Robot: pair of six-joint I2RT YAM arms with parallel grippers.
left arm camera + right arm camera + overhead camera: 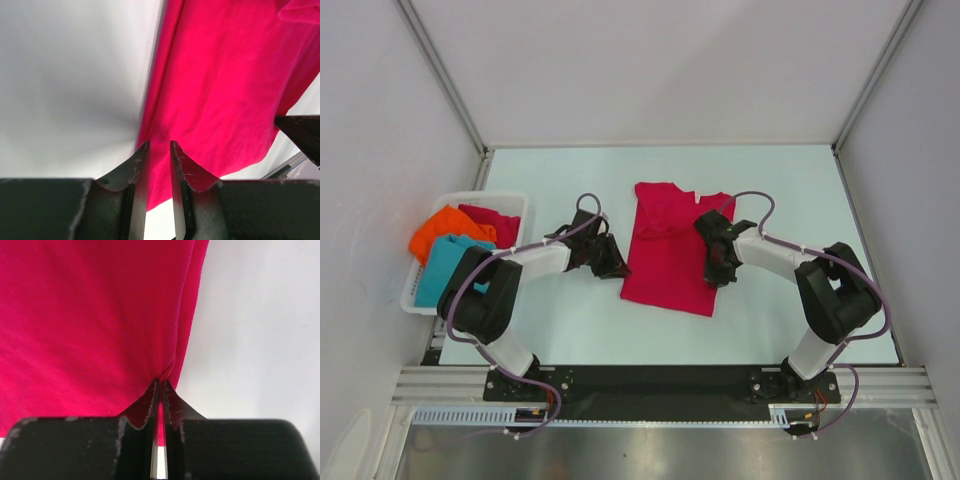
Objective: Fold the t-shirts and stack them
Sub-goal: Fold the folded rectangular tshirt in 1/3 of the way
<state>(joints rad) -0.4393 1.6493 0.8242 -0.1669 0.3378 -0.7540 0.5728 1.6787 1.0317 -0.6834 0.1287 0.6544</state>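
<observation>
from above, a red t-shirt (668,255) is being shown lying in the middle of the desk (790,190), with its collar end toward the far edge. its left side is being met by the left gripper (615,268), and its right side is being covered by the right gripper (718,272). a white basket (417,303) is being kept at the left edge, about midway along it. an orange t-shirt (445,230), a teal t-shirt (448,265) and a second red t-shirt (492,222) are being held in it.

in the left wrist view, the left gripper's fingers (141,165) are being held a little apart right at the shirt's edge, with red cloth showing through the small gap. nothing is being pinched there.

in the right wrist view, the right gripper's fingers (172,407) are being pressed together on the shirt's right edge, and the cloth is being bunched up at the tips.
</observation>
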